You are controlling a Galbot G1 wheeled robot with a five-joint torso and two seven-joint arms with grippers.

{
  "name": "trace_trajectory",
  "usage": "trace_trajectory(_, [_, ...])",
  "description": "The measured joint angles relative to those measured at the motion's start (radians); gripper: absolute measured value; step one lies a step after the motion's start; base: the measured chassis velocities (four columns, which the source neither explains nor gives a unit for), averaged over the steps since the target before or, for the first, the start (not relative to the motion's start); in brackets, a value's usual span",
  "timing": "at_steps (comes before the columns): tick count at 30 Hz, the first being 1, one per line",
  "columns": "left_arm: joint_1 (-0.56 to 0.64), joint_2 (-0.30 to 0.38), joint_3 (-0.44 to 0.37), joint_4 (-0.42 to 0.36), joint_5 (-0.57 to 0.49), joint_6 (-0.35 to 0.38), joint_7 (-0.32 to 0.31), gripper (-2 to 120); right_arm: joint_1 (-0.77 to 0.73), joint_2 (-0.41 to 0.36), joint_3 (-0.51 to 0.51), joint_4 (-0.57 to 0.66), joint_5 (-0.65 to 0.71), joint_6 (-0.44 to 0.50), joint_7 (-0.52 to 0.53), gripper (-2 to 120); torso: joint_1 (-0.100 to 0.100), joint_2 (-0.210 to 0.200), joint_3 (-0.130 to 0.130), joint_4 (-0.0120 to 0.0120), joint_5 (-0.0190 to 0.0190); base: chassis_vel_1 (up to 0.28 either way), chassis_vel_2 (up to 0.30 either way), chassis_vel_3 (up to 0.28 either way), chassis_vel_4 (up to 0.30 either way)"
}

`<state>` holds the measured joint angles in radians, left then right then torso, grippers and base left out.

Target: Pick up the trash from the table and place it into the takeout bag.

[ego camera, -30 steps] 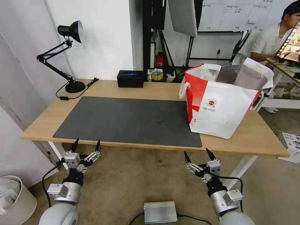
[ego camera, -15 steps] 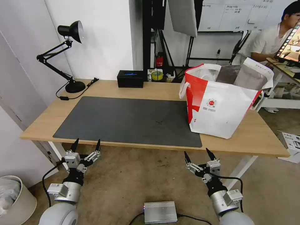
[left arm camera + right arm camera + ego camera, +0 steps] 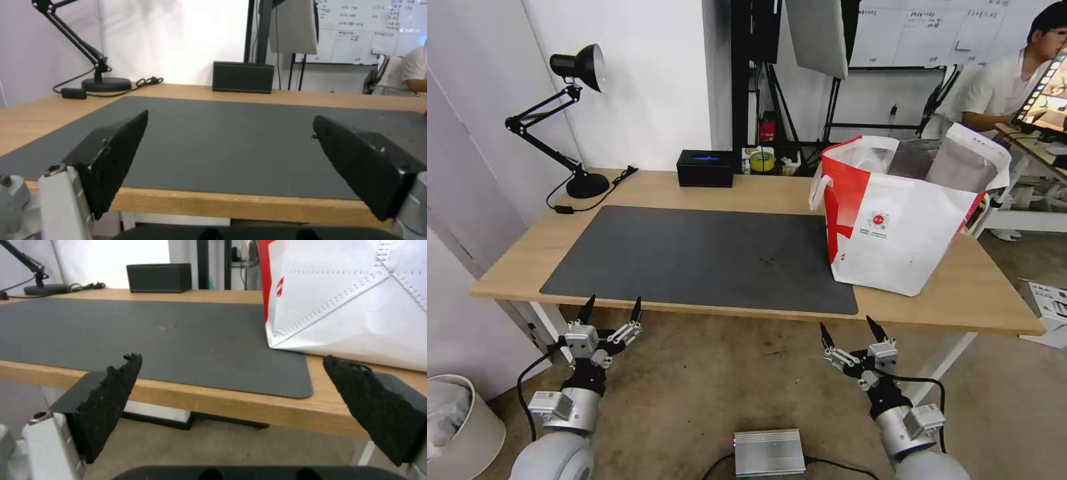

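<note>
- the left gripper [image 3: 611, 306] hung below the near edge of the table [image 3: 760, 190], fingers spread wide and holding nothing.
- the right gripper [image 3: 850, 328] sat likewise — splayed and unladen — under the table's right part.
- the takeout bag [image 3: 904, 213] stood upright at the table's right end, its left corner resting on the dark grey mat [image 3: 700, 257].

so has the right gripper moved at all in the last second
No. The right gripper sits open below the table's front edge, the same gap from it as before.
</note>
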<state>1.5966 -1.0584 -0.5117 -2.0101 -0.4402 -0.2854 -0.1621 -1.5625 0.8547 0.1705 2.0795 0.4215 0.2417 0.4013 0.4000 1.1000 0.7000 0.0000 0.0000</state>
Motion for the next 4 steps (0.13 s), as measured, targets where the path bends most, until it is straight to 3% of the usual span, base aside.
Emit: trace_trajectory(4, [0.0,0.0,0.0,0.0,0.0,0.0,0.0,100,0.0,0.0,0.0,0.0,0.0,0.0,0.0,100,0.0,0.0,0.0,0.0,0.0,0.0,0.0,0.0,0.0])
